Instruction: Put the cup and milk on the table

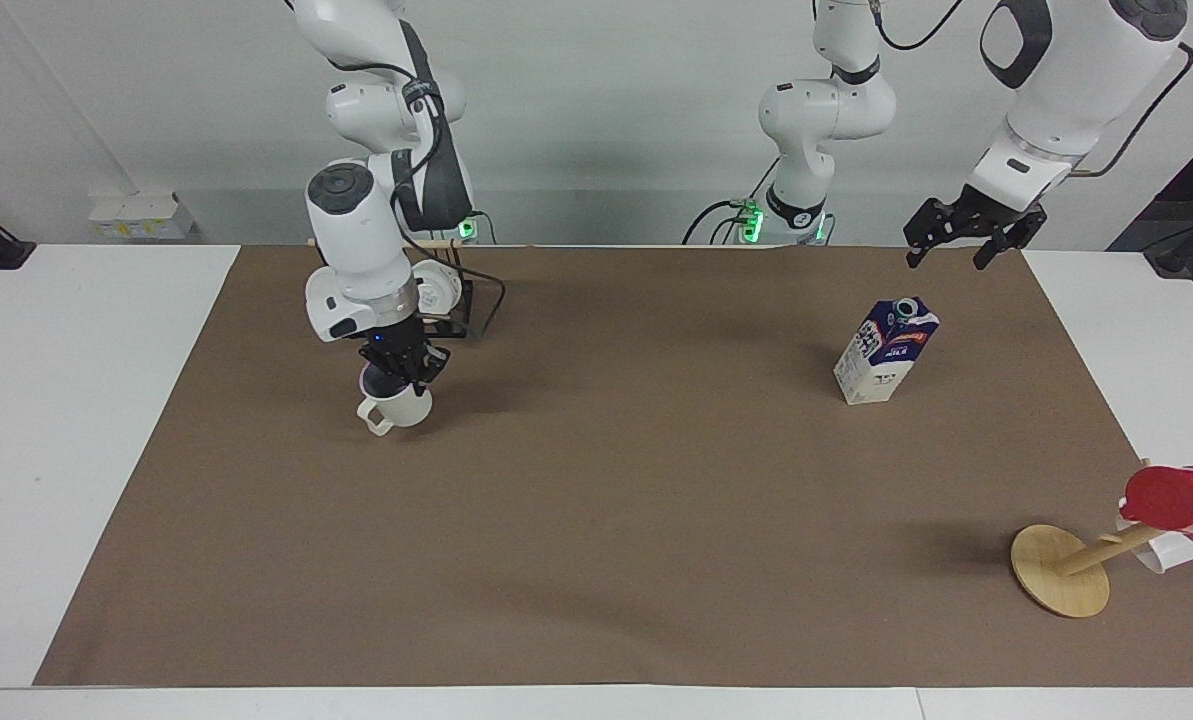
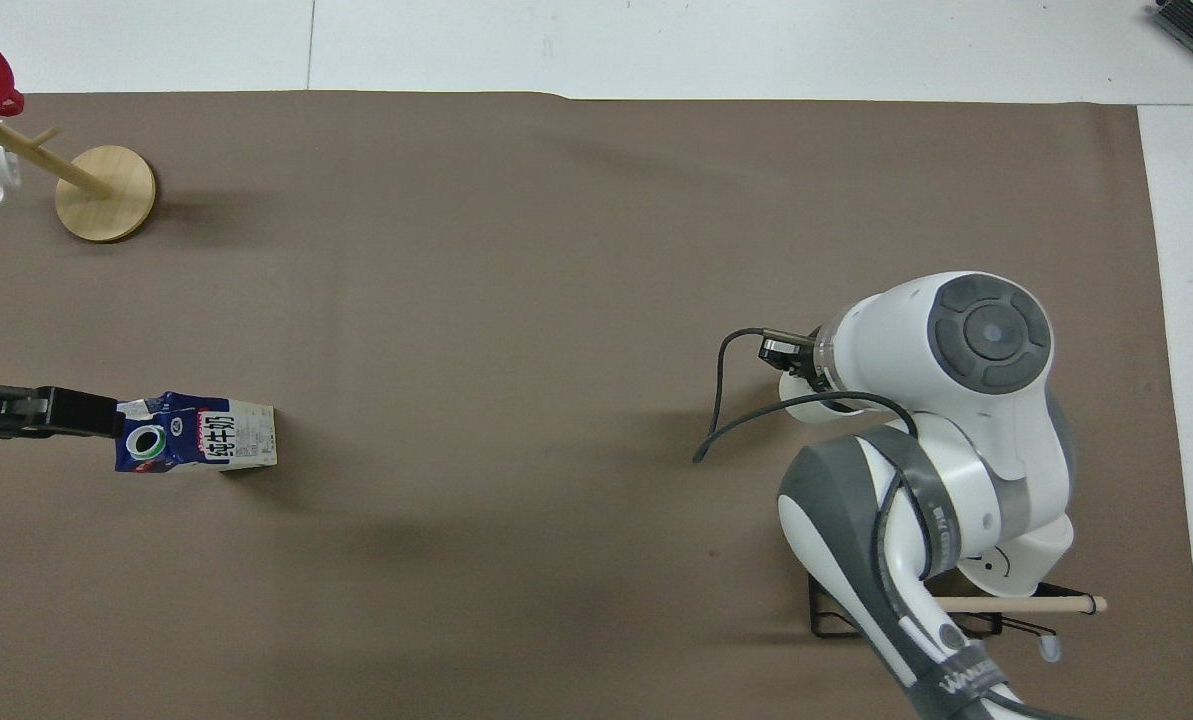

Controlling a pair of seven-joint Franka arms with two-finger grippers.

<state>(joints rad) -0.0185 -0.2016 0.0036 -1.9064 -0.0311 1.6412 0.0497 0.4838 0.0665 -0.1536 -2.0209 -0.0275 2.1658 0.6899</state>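
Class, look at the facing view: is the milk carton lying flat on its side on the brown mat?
No. The milk carton stands upright on its base on the brown mat, gable top up, with no hand touching it.

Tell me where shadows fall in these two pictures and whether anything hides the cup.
Facing view: soft shadow on the mat beside the cup, which the right gripper holds by the rim; another soft shadow beside the milk. Overhead view: the right arm covers most of the cup; a faint shadow lies by the milk and by the wooden stand.
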